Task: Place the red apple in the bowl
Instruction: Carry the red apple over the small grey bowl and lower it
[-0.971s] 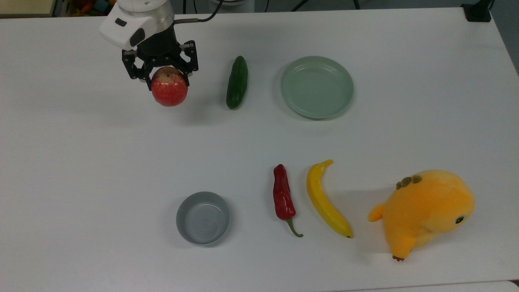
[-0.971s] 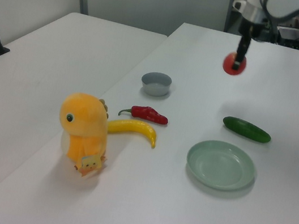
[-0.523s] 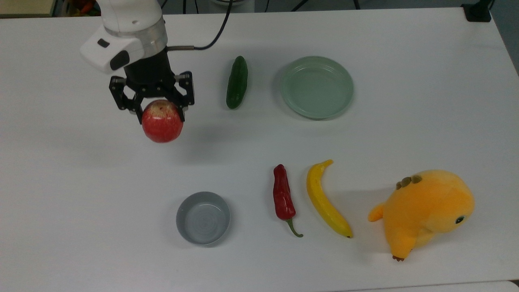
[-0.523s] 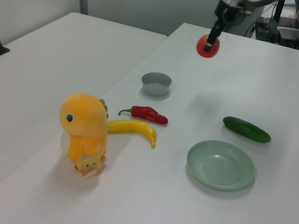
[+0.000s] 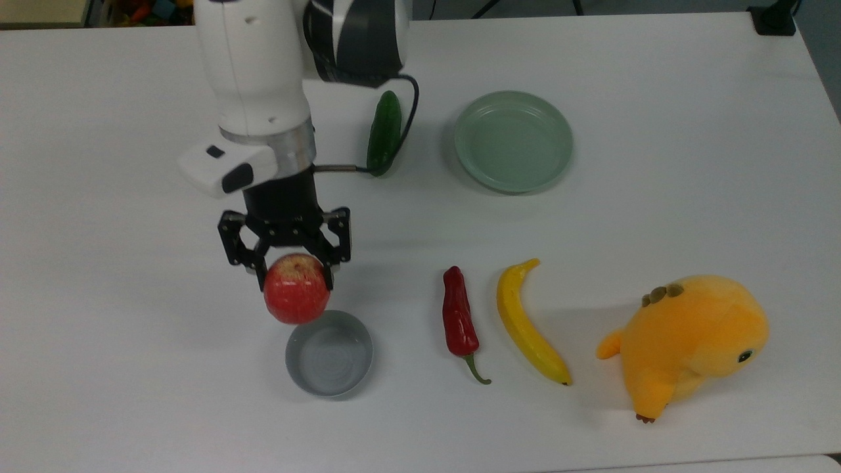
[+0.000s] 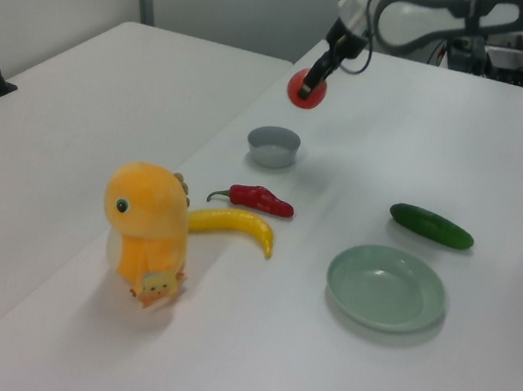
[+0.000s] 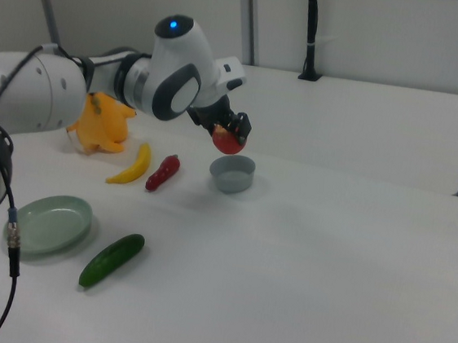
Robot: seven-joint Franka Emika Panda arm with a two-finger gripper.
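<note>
A yellow-orange plush toy (image 6: 143,228) stands at the near end of a white table (image 6: 473,371) in the left view, facing the left view's left. Just beyond it a yellow banana (image 6: 234,224) and a dark-red chili pepper (image 6: 256,198) lie side by side without touching, while a shallow pale green plate (image 6: 388,288) sits toward the left view's right with a green cucumber (image 6: 431,225) a little past it.

Farther along the table stands the small grey bowl (image 6: 274,145), with nothing in it in the top view (image 5: 329,353). Above and just behind the bowl hangs the red apple (image 6: 305,89), clear of the table and pinched between the two black fingers of the gripper (image 6: 310,82). In the top view the apple (image 5: 297,290) overlaps the bowl's upper-left rim, its yellowish speckled top turned toward the gripper (image 5: 294,271), whose fingers close on its sides. In the right view the apple (image 7: 229,142) is held in the gripper (image 7: 230,136) above the bowl (image 7: 233,174), toward the right view's left of its centre.

The white robot arm (image 5: 253,85) reaches in from the table's far end, its black cable passing across the cucumber (image 5: 385,133) in the top view.
</note>
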